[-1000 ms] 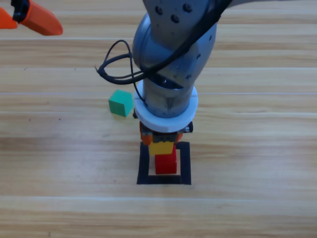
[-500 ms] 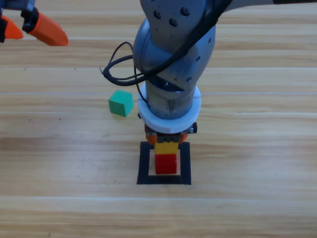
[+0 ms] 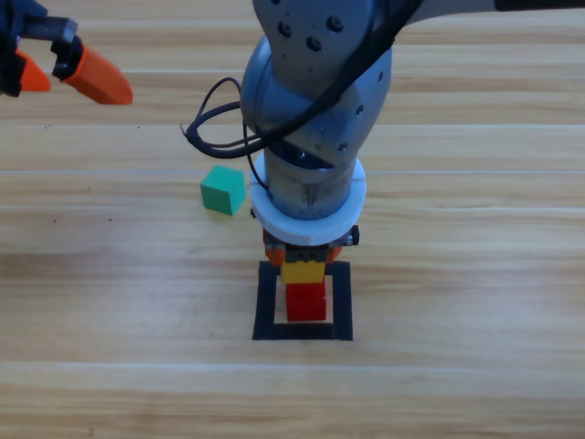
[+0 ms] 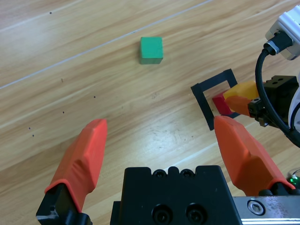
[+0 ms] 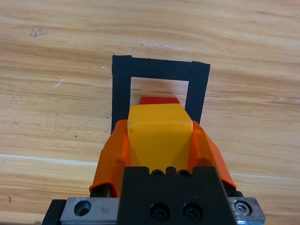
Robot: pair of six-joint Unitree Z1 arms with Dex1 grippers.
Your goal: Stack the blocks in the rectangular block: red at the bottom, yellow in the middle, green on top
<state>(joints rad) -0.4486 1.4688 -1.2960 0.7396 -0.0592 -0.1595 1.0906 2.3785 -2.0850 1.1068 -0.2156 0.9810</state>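
Left tool drifting in from the upper left, yellow barely shifting over red

Our right tool (image 5: 159, 140) is clamped on the yellow cube (image 3: 303, 269), poised right over the red cube (image 3: 306, 302) inside the black square outline (image 3: 266, 306) at lower centre. We reckon a straight drop seats it. Our left tool (image 4: 164, 154) gapes empty, nearer the green cube (image 3: 223, 190) on the counter (image 3: 475, 274).
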